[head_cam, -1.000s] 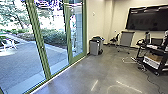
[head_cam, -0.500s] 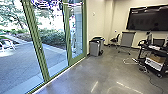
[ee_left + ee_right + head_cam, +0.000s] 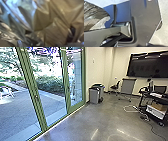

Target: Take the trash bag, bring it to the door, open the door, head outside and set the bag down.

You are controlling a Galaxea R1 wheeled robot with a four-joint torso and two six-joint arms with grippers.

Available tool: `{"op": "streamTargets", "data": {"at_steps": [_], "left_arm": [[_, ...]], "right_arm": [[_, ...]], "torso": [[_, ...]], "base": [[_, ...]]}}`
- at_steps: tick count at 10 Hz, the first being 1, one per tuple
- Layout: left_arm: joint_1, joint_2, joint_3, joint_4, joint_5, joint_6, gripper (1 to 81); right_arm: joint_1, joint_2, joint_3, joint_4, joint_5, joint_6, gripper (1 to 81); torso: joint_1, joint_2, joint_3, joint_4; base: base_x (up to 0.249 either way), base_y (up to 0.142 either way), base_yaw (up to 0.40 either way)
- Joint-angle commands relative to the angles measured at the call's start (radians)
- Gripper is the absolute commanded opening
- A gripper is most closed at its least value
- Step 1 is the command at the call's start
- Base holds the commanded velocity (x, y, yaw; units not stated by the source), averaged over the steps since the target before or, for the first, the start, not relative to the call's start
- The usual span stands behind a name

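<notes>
The glossy brownish plastic trash bag (image 3: 56,31) is close to the left wrist camera, beside the robot's body — indoors, near the green-framed glass door (image 3: 35,98). Whether the jaws are clenched cannot be told. Expect soft, slippery, tear-prone handling — grasp gathered folds.

1. Bin (image 3: 94,96): landmark, on floor (image 3: 100,118).
2. Door frame (image 3: 36,100): left of bin.
3. Yard (image 3: 18,109): farther left of bin, beyond frame.
4. Wall (image 3: 97,68): behind bin.
5. Chair (image 3: 115,87): right of bin.
6. Cart (image 3: 141,102): far right of bin, box (image 3: 155,112) on it.
7. Screen (image 3: 147,65): right of bin, higher.
</notes>
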Motion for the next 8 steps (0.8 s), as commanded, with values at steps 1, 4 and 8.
{"op": "streamTargets", "data": {"at_steps": [1, 4, 8], "left_arm": [[-0.049, -0.003, 0.004, 0.007, 0.06, 0.006, 1.0], [-0.049, -0.005, 0.004, 0.007, 0.06, 0.006, 1.0], [-0.04, -0.005, 0.004, 0.009, 0.009, 0.006, 1.0]], "right_arm": [[0.041, 0.01, 0.006, -0.004, -0.063, -0.003, 81.1], [0.04, 0.01, 0.006, -0.004, -0.063, -0.003, 81.1], [0.038, 0.011, 0.004, -0.007, -0.063, -0.026, 81.1]], "torso": [[0.0, 0.0, 0.0, 0.0], [-0.001, 0.0, 0.0, 0.0], [-0.001, 0.0, 0.0, 0.0]], "base": [[0.16, 0.0, 0.0], [0.16, 0.0, 0.0], [0.16, 0.0, 0.0]]}}
